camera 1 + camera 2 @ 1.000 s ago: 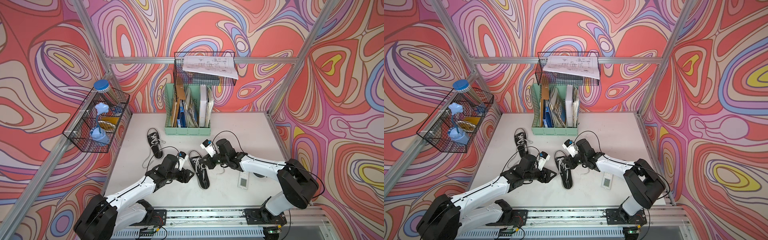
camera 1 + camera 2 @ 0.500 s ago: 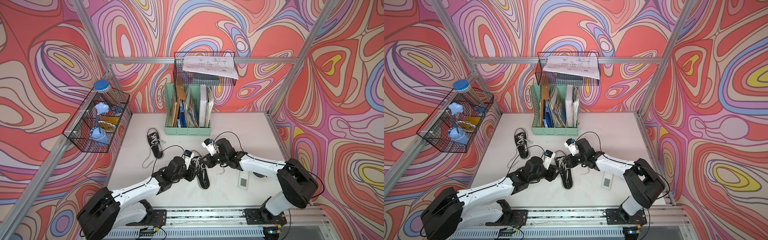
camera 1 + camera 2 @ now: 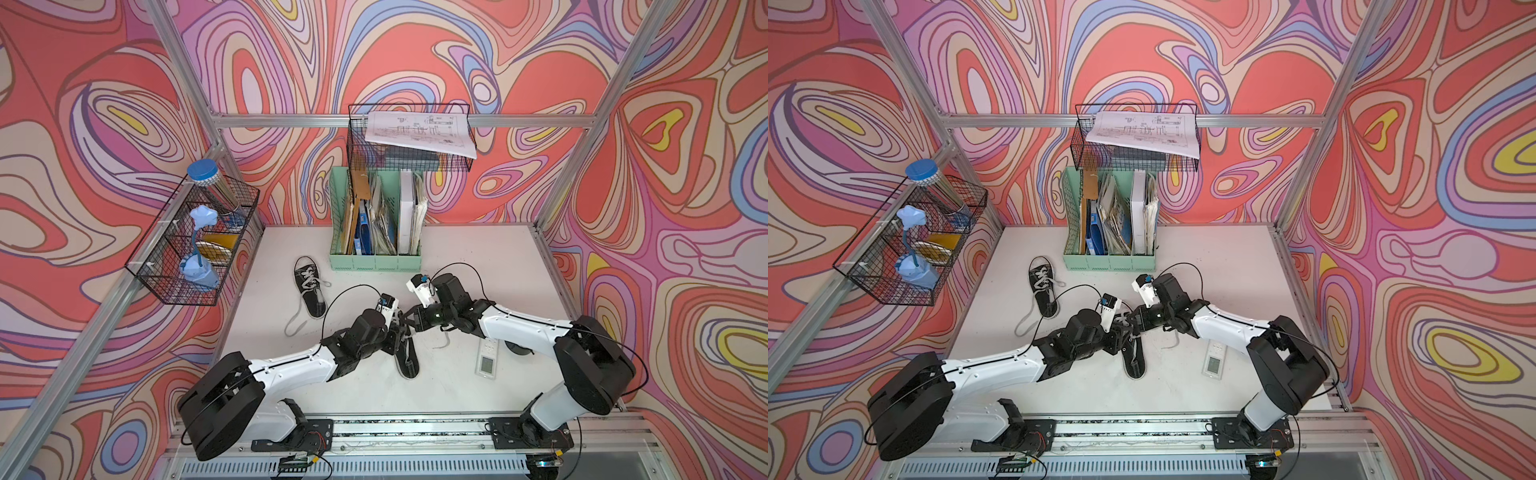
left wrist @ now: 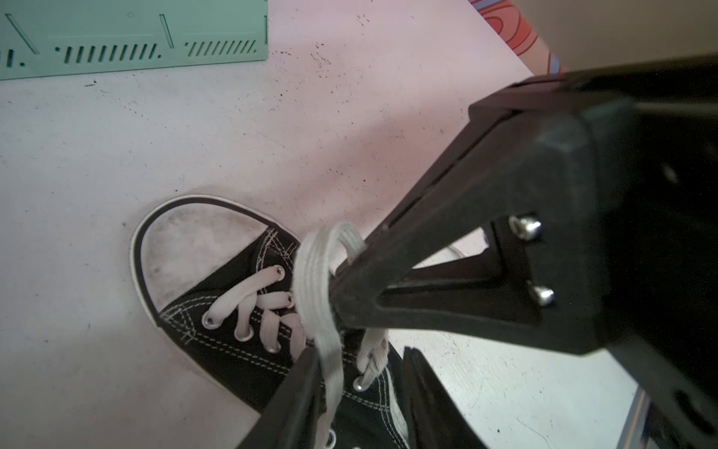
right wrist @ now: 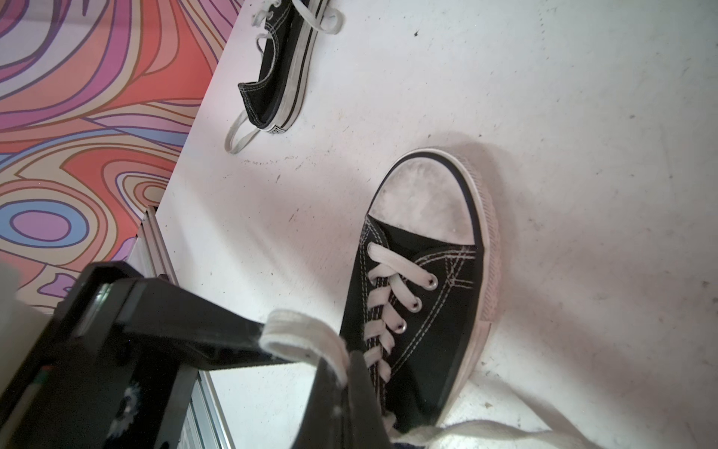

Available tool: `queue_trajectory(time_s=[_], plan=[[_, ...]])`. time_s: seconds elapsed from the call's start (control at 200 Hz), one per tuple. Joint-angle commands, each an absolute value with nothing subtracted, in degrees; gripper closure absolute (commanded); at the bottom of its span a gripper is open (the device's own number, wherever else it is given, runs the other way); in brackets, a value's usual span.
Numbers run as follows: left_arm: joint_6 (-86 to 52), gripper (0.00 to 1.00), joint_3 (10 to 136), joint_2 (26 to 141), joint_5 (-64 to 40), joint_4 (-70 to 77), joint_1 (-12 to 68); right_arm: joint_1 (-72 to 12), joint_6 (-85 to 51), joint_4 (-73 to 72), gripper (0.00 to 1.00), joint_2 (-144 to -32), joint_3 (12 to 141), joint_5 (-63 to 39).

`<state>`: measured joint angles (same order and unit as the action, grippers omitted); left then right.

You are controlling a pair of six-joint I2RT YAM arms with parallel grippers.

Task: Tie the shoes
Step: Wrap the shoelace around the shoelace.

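Two black canvas shoes with white laces lie on the white table. One shoe [image 3: 309,286] [image 3: 1044,291] [image 5: 279,70] sits alone near the left wall, its laces loose. Both grippers meet over the other shoe [image 3: 409,365] [image 3: 1136,365] [image 4: 233,350] [image 5: 427,311] at mid-table. My right gripper [image 3: 411,321] [image 5: 345,373] is shut on a raised loop of lace [image 4: 314,280] [image 5: 307,330]. My left gripper [image 3: 401,329] [image 4: 359,353] stands just below that loop, jaws apart. The lace strand runs down between them against one finger [image 4: 299,388].
A green file organizer [image 3: 376,257] stands at the back, with a wire basket of papers [image 3: 409,141] above it. A wire basket [image 3: 191,245] hangs on the left wall. A small white remote [image 3: 486,359] lies to the right of the near shoe.
My left arm has swung right to the near shoe, and its jaws have narrowed around the lace strand. My right gripper has held the lace loop in place.
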<state>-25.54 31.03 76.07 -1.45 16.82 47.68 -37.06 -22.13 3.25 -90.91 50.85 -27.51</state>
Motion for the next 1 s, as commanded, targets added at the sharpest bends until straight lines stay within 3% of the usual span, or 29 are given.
queue_trajectory(time_s=[0.0, 0.596, 0.996], plan=[[-25.67, 0.6, 32.39, 77.47, -0.36, 18.72, 48.0, -36.74, -23.33, 3.72, 0.98, -91.68, 52.47, -28.16], [-23.76, 0.6, 26.23, 73.01, -3.67, 8.84, 47.99, -36.12, -23.69, 3.43, 0.98, -92.57, 53.72, -30.29], [-21.4, 0.25, 28.93, 65.82, 3.33, 3.26, 47.99, -36.08, -23.36, 3.95, 0.98, -92.82, 53.44, -30.27]])
